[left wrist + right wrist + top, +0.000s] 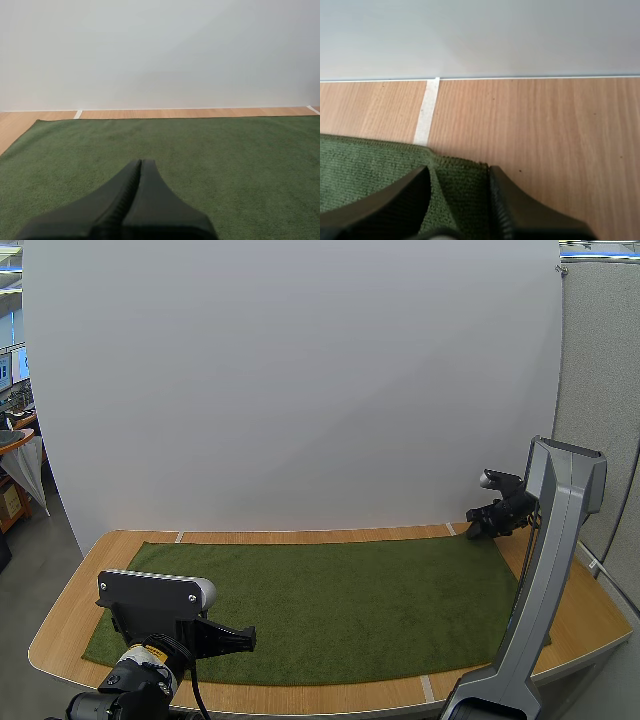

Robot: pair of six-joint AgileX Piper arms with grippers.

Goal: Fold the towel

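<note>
A green towel [330,605] lies spread flat across the lower middle of the high view, covering most of the wooden table [590,620]. The left gripper [245,638] sits at the lower left of the frame over the towel's near left part, its fingers pressed together into one dark wedge. The right gripper [459,172] is at the towel's far right corner, at the right of the high view; its fingers stand spread, with the corner's edge between them. A strip of white tape [426,112] crosses the bare wood just beyond that corner.
</note>
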